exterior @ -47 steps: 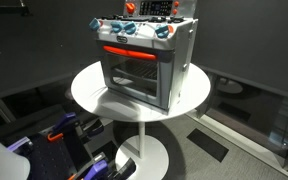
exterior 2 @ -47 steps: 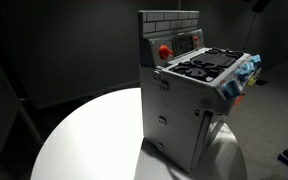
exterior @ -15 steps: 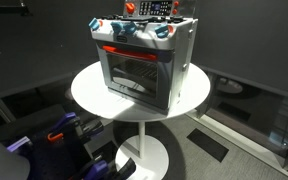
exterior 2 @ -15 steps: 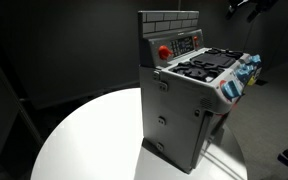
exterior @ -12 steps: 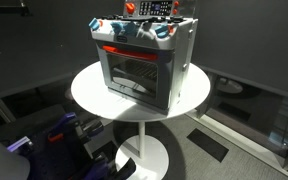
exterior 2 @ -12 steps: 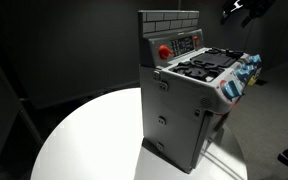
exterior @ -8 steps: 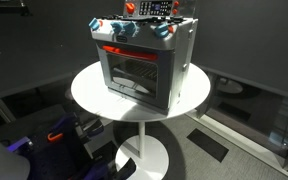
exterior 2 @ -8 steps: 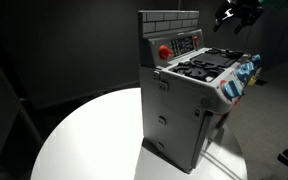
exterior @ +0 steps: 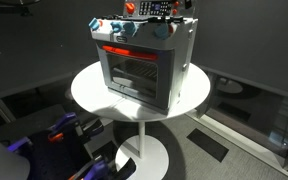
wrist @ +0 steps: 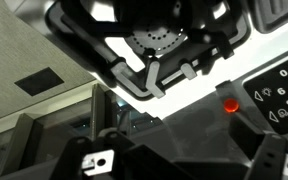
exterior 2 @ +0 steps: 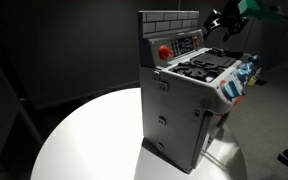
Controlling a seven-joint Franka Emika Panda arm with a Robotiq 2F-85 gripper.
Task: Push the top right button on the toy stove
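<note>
Dark fingers point(exterior 2: 221, 24), spread unclear, now closer to the toy stove point(exterior 2: 189, 95) than before.

Above stove point(exterior 2: 184, 100) top: open air from gripper point(exterior 2: 222, 24) across to panel point(exterior 2: 188, 43).
Behind panel: upright brick-patterned back wall point(exterior 2: 169, 20), closing off the rear.
Front edge of stove: blue knobs point(exterior: 162, 32) jutting out, low, under the way in from above.
Beside stove: bare table point(exterior 2: 84, 140), wide and open on the side wall's side.
Around table: dark, open surroundings.
</note>
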